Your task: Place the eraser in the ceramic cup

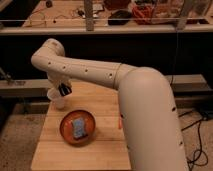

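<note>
Looking down at the wooden table (107,112), you had the gripper (64,90) right by the ceramic cup (57,98), at the far left corner of the table. The black fingers (63,90) were pressed tight together, with no wide gap between them. They pointed down to the right of the cup's open top. You could not tell if the tips touched the rim, and you could not tell if anything small was pinched between them. The eraser did not show as its own shape anywhere on the table, so where it was could not be told.

The big white arm (90,72) reached from the right side, bent at the top, and came down to the cup. It covered a lot of the right half of the table.

Near the front of the table sat a round orange plate (78,127), just beside the cup but not touching it. A blue sponge (78,127) lay flat in the middle of that plate. A carrot (120,122) peeked out by the arm's edge, mostly hidden.
</note>
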Robot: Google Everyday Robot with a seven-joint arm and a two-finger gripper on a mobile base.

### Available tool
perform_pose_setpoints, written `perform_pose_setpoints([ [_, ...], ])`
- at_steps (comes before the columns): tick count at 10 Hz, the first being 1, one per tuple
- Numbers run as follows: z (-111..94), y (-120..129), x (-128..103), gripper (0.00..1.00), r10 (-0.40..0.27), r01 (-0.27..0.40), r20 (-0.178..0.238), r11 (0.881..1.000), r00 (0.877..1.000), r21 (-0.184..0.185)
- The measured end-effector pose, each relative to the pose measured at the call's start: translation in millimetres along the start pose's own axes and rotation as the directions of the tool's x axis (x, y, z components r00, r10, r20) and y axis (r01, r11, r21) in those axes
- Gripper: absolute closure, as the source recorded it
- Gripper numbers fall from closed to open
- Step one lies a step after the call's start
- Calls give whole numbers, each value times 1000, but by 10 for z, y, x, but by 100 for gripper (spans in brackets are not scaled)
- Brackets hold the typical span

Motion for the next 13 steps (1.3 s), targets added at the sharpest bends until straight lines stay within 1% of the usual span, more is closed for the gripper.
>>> perform_pose_setpoints([
  [4,57,-46,-9,100,3,-3,11,1000,1000,5],
  [13,163,-49,-24,100,15,-15,30,1000,999,8],
])
